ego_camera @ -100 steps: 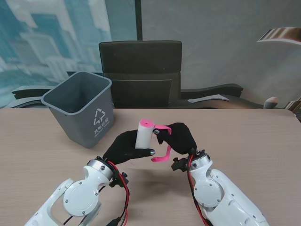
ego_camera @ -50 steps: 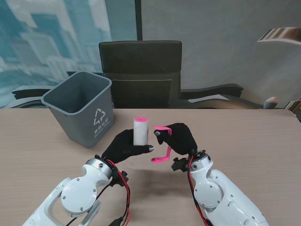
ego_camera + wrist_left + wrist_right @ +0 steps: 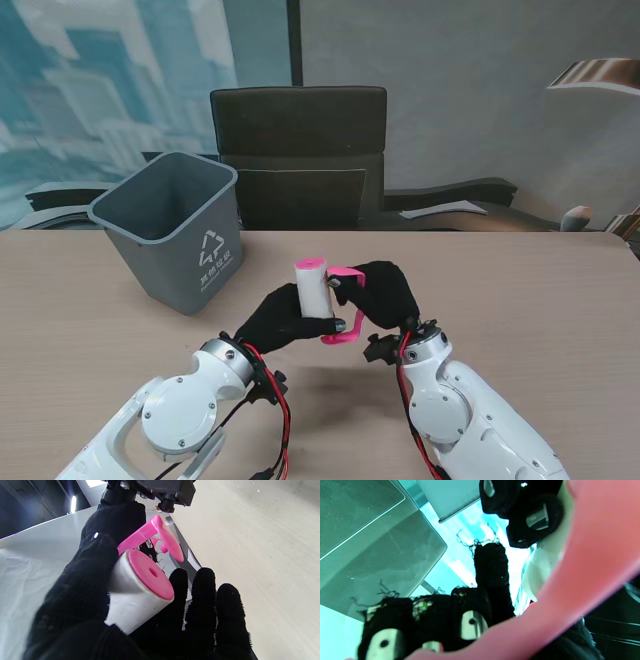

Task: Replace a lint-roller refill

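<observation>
Both my black-gloved hands are raised over the middle of the wooden counter (image 3: 520,290). My left hand (image 3: 285,320) has its fingers clamped around a white refill roll (image 3: 314,288) with a pink end cap that has a small hole at its centre. My right hand (image 3: 385,292) grips the pink lint-roller handle (image 3: 348,330), fingers closed on it. Seen from my left wrist, the handle's pink end disc sits just beyond the roll's capped end, close but not joined. I judge the roll is being lined up with the handle and is not yet seated; sliding it on remains. A grey bin (image 3: 175,228) stands at the far left of the counter.
</observation>
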Controlling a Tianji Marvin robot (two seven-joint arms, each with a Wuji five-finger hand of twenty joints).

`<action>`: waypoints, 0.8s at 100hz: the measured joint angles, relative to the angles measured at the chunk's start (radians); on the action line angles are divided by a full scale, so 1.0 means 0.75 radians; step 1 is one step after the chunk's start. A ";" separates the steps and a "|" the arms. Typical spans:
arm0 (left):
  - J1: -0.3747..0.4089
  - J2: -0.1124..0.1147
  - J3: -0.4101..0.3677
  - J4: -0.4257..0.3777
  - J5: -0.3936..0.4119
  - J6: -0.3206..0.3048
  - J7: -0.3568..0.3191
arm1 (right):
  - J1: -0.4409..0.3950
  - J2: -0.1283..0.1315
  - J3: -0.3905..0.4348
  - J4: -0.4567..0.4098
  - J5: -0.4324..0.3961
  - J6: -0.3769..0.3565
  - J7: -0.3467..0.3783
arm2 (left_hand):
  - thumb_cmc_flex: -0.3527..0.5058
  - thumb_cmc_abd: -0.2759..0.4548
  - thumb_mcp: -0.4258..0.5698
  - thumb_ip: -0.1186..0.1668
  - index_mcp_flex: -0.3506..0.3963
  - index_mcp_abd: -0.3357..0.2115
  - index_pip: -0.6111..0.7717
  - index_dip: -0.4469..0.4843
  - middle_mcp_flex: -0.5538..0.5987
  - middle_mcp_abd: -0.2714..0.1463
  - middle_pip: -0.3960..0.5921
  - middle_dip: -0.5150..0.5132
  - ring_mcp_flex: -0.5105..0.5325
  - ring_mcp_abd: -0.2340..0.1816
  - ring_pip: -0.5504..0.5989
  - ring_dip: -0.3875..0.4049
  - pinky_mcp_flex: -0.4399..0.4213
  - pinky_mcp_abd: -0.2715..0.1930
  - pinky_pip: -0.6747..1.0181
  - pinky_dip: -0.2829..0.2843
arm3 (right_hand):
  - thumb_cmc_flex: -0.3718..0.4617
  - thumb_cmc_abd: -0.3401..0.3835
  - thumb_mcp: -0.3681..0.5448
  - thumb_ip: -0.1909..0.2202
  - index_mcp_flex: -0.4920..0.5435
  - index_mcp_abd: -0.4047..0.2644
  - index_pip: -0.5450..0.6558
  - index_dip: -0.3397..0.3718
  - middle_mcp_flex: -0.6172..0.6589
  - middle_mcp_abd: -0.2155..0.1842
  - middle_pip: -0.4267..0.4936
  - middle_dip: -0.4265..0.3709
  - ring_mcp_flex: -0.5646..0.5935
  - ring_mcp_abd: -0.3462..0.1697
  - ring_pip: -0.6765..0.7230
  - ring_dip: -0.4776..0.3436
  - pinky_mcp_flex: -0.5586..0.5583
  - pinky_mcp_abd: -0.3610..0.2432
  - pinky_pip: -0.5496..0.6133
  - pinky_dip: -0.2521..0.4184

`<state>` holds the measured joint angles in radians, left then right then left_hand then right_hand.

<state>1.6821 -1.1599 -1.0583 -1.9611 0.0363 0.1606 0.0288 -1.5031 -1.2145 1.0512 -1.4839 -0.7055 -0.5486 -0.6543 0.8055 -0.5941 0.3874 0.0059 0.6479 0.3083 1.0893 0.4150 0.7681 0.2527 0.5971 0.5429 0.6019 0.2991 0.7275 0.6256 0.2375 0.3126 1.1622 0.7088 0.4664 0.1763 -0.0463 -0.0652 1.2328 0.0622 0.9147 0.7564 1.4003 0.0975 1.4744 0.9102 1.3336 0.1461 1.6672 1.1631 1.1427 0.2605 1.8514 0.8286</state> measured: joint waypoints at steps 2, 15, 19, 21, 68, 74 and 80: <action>-0.002 0.000 0.002 0.002 -0.001 0.001 -0.002 | 0.000 0.000 0.000 -0.001 0.000 0.003 -0.001 | 0.000 0.000 0.000 0.000 0.000 -0.005 0.000 0.000 0.000 0.000 0.000 0.000 0.000 0.000 0.000 0.000 0.000 0.000 0.000 0.000 | 0.000 0.000 0.000 0.000 0.000 0.000 0.000 0.000 0.000 0.000 0.000 0.000 0.000 0.000 0.000 0.000 0.000 0.000 0.000 0.000; -0.010 0.000 0.009 0.009 -0.001 0.012 -0.013 | -0.002 0.000 0.000 -0.005 -0.001 0.019 -0.011 | 0.001 0.000 0.000 0.000 0.000 -0.011 0.000 0.000 0.000 0.000 0.000 0.000 0.000 0.000 0.000 0.000 0.000 0.000 0.000 0.000 | 0.000 0.000 0.000 0.000 0.000 0.000 0.000 0.000 0.000 0.000 0.000 0.000 0.000 0.000 0.000 0.000 0.000 0.000 0.000 0.000; -0.010 0.000 0.009 0.009 -0.001 0.015 -0.015 | -0.003 0.000 0.001 -0.008 -0.001 0.023 -0.011 | 0.001 0.000 0.000 0.000 0.000 -0.012 0.000 0.000 0.000 0.000 0.000 0.000 0.000 0.000 0.000 0.000 0.000 0.000 0.000 0.000 | 0.000 0.000 0.000 0.000 0.000 0.000 0.000 -0.001 0.000 0.000 0.000 0.000 0.000 0.000 0.000 0.000 0.000 0.000 0.000 0.000; -0.010 0.000 0.010 0.009 -0.001 0.016 -0.016 | -0.003 0.000 0.001 -0.009 -0.001 0.025 -0.011 | 0.001 0.000 0.000 0.000 0.000 -0.013 0.000 0.000 0.000 -0.001 0.000 0.000 0.000 0.000 0.000 0.000 0.000 0.000 0.000 0.000 | 0.000 0.000 0.000 0.000 0.000 0.000 0.000 -0.004 0.000 0.000 0.000 0.000 0.000 0.000 0.000 0.000 0.000 0.000 0.000 0.000; -0.022 -0.001 0.028 0.017 -0.006 0.026 -0.016 | -0.014 -0.003 -0.013 -0.040 0.034 0.062 -0.004 | 0.013 0.000 0.000 0.011 0.000 -0.029 0.000 0.000 0.000 -0.001 0.000 0.000 0.000 0.000 0.000 0.000 -0.001 0.000 0.000 0.000 | 0.000 0.000 0.000 0.000 0.000 0.000 0.000 -0.016 0.000 0.000 0.000 0.001 0.000 0.000 0.001 0.001 0.000 0.000 0.000 0.005; -0.024 -0.001 0.030 0.018 -0.010 0.027 -0.017 | -0.014 -0.004 -0.016 -0.041 0.038 0.063 -0.004 | 0.013 0.000 0.000 0.011 0.000 -0.031 0.004 0.000 0.000 -0.001 0.000 0.000 0.000 0.000 0.000 0.000 -0.001 0.000 0.000 0.000 | 0.000 0.000 0.000 0.000 0.000 0.000 0.000 -0.016 0.000 0.000 0.000 0.001 0.000 0.000 0.001 0.001 0.000 0.000 0.000 0.006; -0.025 -0.001 0.032 0.019 -0.013 0.027 -0.018 | -0.014 -0.005 -0.019 -0.042 0.040 0.065 -0.004 | 0.013 0.000 0.000 0.011 0.000 -0.031 0.007 0.000 0.000 -0.001 0.000 0.000 0.000 0.000 0.000 0.000 -0.001 0.000 0.000 0.000 | 0.000 0.000 0.000 0.000 0.000 0.000 0.000 -0.016 0.000 0.000 0.000 0.001 0.000 0.000 0.001 0.001 0.000 0.000 0.000 0.006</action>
<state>1.6630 -1.1606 -1.0341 -1.9469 0.0265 0.1807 0.0153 -1.5137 -1.2184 1.0373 -1.5153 -0.6752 -0.5000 -0.6574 0.8151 -0.5940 0.3874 0.0145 0.6476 0.2852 1.0945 0.4150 0.7681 0.2518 0.5972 0.5429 0.6018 0.2990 0.7276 0.6256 0.2370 0.3125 1.1622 0.7087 0.4664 0.1764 -0.0463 -0.0652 1.2328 0.0622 0.9147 0.7445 1.4003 0.0975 1.4747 0.9108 1.3336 0.1461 1.6678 1.1637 1.1427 0.2603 1.8512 0.8330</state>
